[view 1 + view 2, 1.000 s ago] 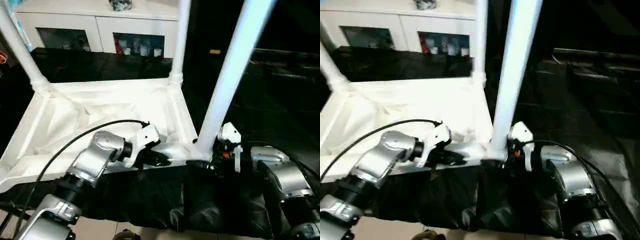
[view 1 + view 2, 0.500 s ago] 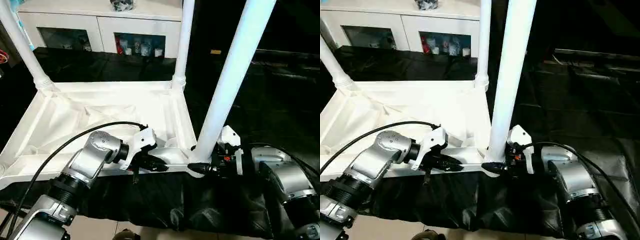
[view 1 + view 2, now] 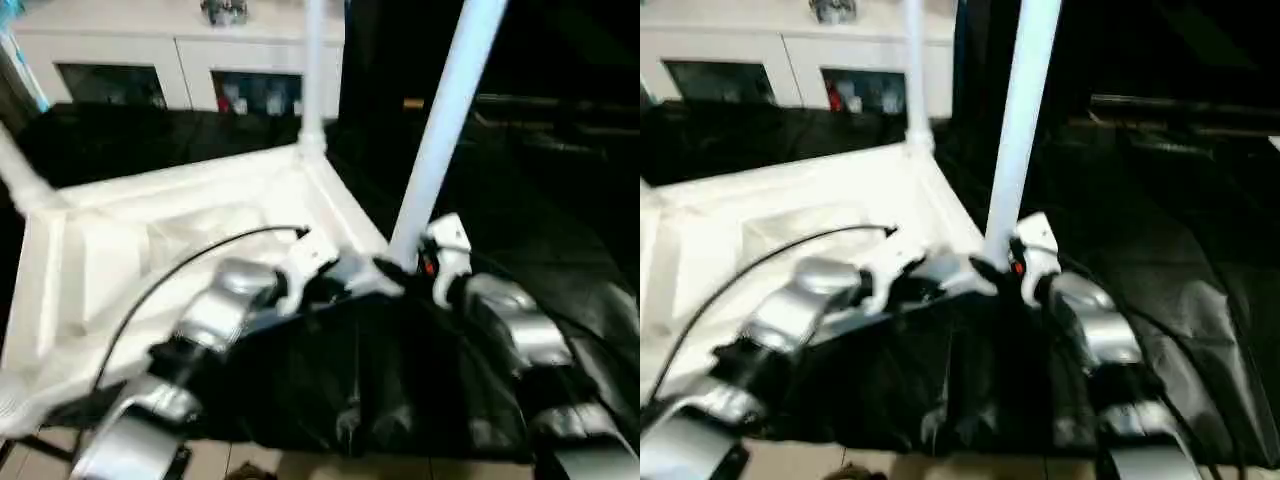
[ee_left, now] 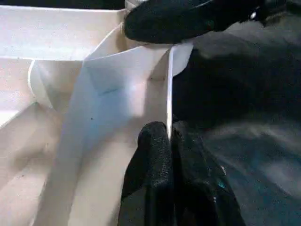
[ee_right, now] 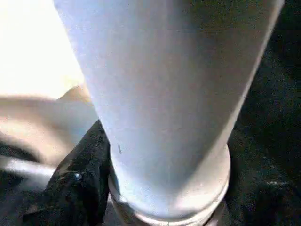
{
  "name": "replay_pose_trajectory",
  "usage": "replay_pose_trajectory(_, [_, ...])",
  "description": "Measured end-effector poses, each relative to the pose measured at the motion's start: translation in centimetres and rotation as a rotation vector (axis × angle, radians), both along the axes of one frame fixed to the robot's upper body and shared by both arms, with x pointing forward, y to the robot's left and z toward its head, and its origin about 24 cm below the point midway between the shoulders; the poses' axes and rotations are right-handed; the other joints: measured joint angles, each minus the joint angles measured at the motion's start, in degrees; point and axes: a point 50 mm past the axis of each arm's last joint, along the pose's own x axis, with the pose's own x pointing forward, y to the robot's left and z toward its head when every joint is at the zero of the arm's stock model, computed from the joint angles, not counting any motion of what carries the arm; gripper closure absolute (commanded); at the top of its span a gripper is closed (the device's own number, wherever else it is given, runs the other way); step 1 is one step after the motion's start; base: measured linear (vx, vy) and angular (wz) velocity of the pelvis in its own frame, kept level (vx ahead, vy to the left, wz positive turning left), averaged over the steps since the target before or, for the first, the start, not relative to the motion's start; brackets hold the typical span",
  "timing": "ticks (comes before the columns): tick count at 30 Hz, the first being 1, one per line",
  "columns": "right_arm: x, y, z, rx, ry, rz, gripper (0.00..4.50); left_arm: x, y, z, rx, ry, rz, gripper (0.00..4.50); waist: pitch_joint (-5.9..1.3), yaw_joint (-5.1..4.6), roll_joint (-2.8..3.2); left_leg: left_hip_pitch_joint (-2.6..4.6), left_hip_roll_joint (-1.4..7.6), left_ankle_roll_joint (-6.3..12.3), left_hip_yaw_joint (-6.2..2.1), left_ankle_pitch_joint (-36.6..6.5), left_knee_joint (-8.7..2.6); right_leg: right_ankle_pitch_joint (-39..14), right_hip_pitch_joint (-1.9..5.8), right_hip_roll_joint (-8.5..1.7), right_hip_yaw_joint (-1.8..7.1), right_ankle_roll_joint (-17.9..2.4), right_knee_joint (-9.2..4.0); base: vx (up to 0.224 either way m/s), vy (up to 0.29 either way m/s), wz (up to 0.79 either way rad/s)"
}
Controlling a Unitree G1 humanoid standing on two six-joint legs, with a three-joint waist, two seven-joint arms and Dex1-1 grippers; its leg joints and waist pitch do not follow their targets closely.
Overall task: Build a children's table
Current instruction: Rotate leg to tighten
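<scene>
The white table top (image 3: 180, 215) is lying upside down on a black cloth (image 3: 400, 380) covering the bench, its raised rim facing up, with the white cabinet (image 3: 180, 70) standing behind it. Three legs are rising from its corner sockets: the near leg (image 3: 440, 120) at the corner closest to the robot's right arm, a far leg (image 3: 312, 80) at the back corner, and a third leg (image 3: 20, 175) at the far left corner. The left gripper (image 4: 170, 141) is pinching the thin near rim (image 4: 169, 89) of the table top, its two black fingers (image 4: 153, 155) closed tightly on either side of the edge, just beside the near corner. The right gripper (image 3: 410, 268) is sitting at the base of the near leg, where a black finger (image 5: 80, 183) is pressing against the leg's collar; whether it is clamping the leg or merely touching it cannot be told.
</scene>
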Motion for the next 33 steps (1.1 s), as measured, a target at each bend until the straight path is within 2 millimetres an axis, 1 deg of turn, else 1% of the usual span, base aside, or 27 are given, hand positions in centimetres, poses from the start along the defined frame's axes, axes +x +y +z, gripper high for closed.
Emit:
replay_pose_trajectory(1, [0.1,0.0,0.0,-0.005,-0.001,-0.017,1.4,0.1,-0.3,0.0,-0.001,-0.003,0.012,4.5,0.0,0.08,0.0,-0.01,0.0,0.0,0.0,0.0,0.0,0.0,0.02,0.0,-0.01,0.0,-0.03,0.0,0.0,0.0])
replay_pose_trajectory(3, [0.3,0.0,-0.1,-0.013,-0.008,-0.04,1.06,0.2,-0.6,0.0,0.0,-0.008,0.023,4.5,-0.02,0.21,0.03,-0.01,0.0,0.01,0.0,0.0,0.0,0.0,0.03,0.0,-0.01,0.0,-0.06,0.0,0.0,0.0])
replay_pose_trajectory(5, [0.5,0.3,-0.1,-0.016,-0.007,-0.039,0.97,0.3,-0.6,0.0,0.002,-0.012,0.029,4.5,-0.01,0.14,0.02,-0.02,0.0,0.01,0.0,0.0,0.0,0.0,0.03,0.0,-0.01,0.0,-0.09,0.0,0.0,0.0])
replay_pose_trajectory(8, [0.5,0.4,-0.2,-0.014,-0.011,-0.036,0.57,0.3,-0.6,0.0,0.006,-0.017,0.027,4.5,-0.01,0.1,0.02,-0.02,0.0,0.01,0.0,0.0,0.0,0.0,0.02,0.0,-0.01,0.0,-0.09,0.0,0.0,0.0])
replay_pose_trajectory(10, [0.5,0.5,-0.2,-0.01,-0.012,-0.029,0.5,0.3,-0.6,0.0,0.007,-0.019,0.026,4.5,-0.01,0.09,0.01,-0.02,0.0,0.01,0.0,0.0,-0.01,0.0,0.02,0.0,-0.01,0.0,-0.09,0.0,0.0,0.0])
replay_pose_trajectory(11, [0.5,0.6,-0.2,-0.008,-0.013,-0.025,0.27,0.3,-0.6,0.0,0.008,-0.022,0.022,4.5,-0.01,0.09,0.02,-0.02,0.0,0.01,0.0,0.0,0.0,0.0,0.02,0.0,-0.01,0.0,-0.09,0.0,0.0,0.0])
replay_pose_trajectory(12, [0.5,0.6,-0.2,-0.007,-0.016,-0.02,0.27,0.3,-0.5,0.0,0.009,-0.025,0.019,4.5,-0.01,0.09,0.02,-0.02,0.0,0.01,0.0,0.0,-0.01,0.0,0.02,0.0,-0.01,0.0,-0.1,0.0,0.0,0.0])
replay_pose_trajectory(15, [0.4,0.4,-0.2,-0.002,-0.021,0.013,0.04,0.3,-0.4,0.0,0.014,-0.039,-0.003,4.5,-0.01,0.09,0.02,-0.03,0.0,0.01,0.0,0.0,-0.02,0.0,-0.01,0.0,-0.01,0.0,-0.08,0.0,0.0,0.0])
replay_pose_trajectory(18, [0.2,0.1,-0.1,-0.004,-0.02,0.063,0.04,0.2,-0.1,0.1,0.02,-0.043,-0.032,4.5,0.0,0.11,0.03,-0.03,0.01,0.0,0.0,0.0,-0.09,0.0,-0.03,0.0,-0.02,0.01,-0.09,0.0,0.0,0.0])
replay_pose_trajectory(19, [0.0,-0.3,0.0,-0.014,-0.024,0.081,0.04,0.2,0.1,0.1,0.021,-0.043,-0.045,4.5,0.0,0.11,0.03,-0.04,0.01,0.0,0.0,0.0,-0.1,-0.01,-0.05,0.0,-0.03,0.01,-0.09,0.0,0.0,0.0])
replay_pose_trajectory(20, [-0.6,-1.0,0.1,-0.027,-0.028,0.138,0.04,-0.1,0.4,0.2,0.019,-0.04,-0.08,4.5,0.0,0.18,0.03,-0.07,0.02,0.01,0.0,0.0,-0.1,-0.02,-0.08,0.0,-0.04,0.04,-0.1,0.0,0.0,0.0])
replay_pose_trajectory(22, [-1.1,-1.4,0.1,-0.03,-0.026,0.196,0.04,-0.2,0.9,0.2,0.02,-0.036,-0.107,4.5,0.0,0.19,0.04,-0.08,0.02,0.01,0.0,0.0,-0.11,-0.04,-0.1,0.01,-0.05,0.07,-0.1,0.0,0.0,0.0])
replay_pose_trajectory(25, [-2.4,-2.4,0.5,-0.04,-0.023,0.329,0.04,-0.9,1.9,0.3,0.002,-0.015,-0.18,4.5,0.03,0.37,0.08,-0.18,0.03,0.02,0.0,0.01,-0.1,-0.04,-0.18,0.01,-0.06,0.07,-0.13,0.0,0.0,0.0])
replay_pose_trajectory(28, [-3.0,-2.6,0.7,-0.034,-0.013,0.406,0.04,-1.2,2.5,0.4,-0.003,-0.002,-0.227,4.5,0.05,0.48,0.11,-0.2,0.03,0.02,0.0,0.0,-0.1,-0.04,-0.19,0.0,-0.06,0.06,-0.13,0.0,0.0,0.0])
replay_pose_trajectory(33, [-4.8,-3.4,1.2,-0.059,0.029,0.584,0.04,-2.3,3.3,0.4,-0.017,0.046,-0.329,4.5,0.08,1.55,0.17,-0.19,0.04,0.01,0.0,0.0,-0.1,-0.05,-0.18,0.0,-0.07,0.07,-0.12,0.0,0.0,0.0])
